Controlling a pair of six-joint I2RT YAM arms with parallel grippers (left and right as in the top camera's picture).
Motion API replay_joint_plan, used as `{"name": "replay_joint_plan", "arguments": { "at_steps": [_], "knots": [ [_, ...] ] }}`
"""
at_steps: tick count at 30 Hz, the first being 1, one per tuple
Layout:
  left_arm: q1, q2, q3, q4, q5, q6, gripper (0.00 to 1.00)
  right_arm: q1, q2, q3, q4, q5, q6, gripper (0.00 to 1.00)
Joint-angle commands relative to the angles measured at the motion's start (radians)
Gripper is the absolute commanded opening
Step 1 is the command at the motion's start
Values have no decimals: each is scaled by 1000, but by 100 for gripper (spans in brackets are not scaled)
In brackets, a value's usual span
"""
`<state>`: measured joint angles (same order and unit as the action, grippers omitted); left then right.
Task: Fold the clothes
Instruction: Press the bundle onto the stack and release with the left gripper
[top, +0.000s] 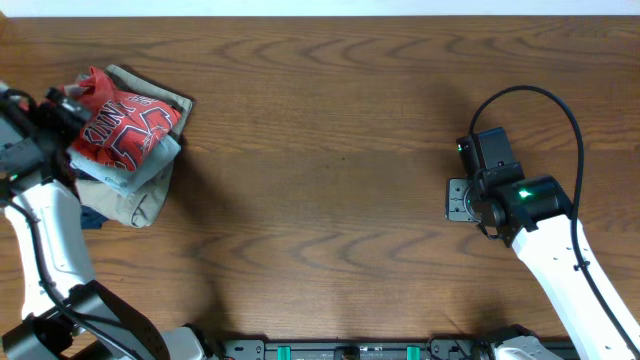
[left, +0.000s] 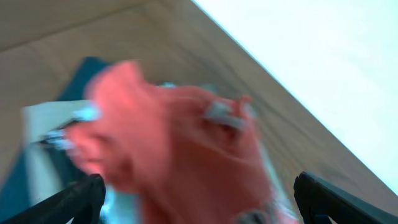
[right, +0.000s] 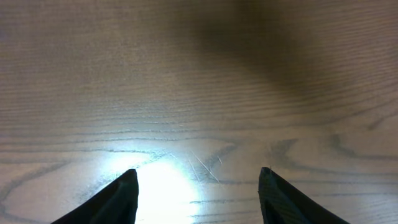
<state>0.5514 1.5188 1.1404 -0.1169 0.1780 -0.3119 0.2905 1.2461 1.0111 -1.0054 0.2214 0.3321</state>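
The coral-red T-shirt (top: 128, 130) with white-and-dark lettering lies crumpled on top of a stack of folded garments at the far left of the table. My left gripper (top: 62, 100) is at the shirt's left edge. In the blurred left wrist view the red cloth (left: 180, 149) fills the space between the wide-open fingers (left: 199, 202); I cannot tell whether they touch it. My right gripper (top: 458, 200) hangs open and empty over bare wood at the right; the right wrist view shows its fingertips (right: 198, 196) apart above the table.
Under the red shirt lie a light blue folded shirt (top: 150, 165), a tan garment (top: 135, 205) and a navy one (top: 92, 218). The wooden table (top: 330, 150) stretches between the two arms. The table's far edge runs along the top.
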Motion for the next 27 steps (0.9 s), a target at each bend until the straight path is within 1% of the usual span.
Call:
{"name": "replay_joint_plan", "arguments": {
  "at_steps": [1,5,7,9,13,16,18,21,24,26,27],
  "knots": [
    [-76,-10,10,9,80,80,98,-11,-11,6,4,14,11,63],
    [-201,-15,10,-20,80,126,98,-11,-11,6,6,14,11,68],
    [-274,-13,9,-58,75,140,98,-11,-10,6,16,6,11,71],
    [-356,-4,9,-100,57,140,98,-11,-10,6,39,-28,11,73],
    [-499,39,9,-183,46,143,98,-11,-6,6,105,-121,12,74],
    [-590,87,9,-278,45,143,98,-11,5,6,164,-175,12,76],
    [-642,127,9,-367,45,143,98,-11,18,6,198,-185,11,79],
    [-684,163,9,-521,46,143,98,-14,43,6,226,-185,11,83],
    [-693,169,10,-686,45,143,98,-35,76,6,224,-203,8,86],
    [-689,162,15,-772,44,142,98,-57,96,6,212,-255,-9,89],
    [-683,154,23,-828,38,135,98,-69,103,6,198,-292,-17,94]
  ]
}}
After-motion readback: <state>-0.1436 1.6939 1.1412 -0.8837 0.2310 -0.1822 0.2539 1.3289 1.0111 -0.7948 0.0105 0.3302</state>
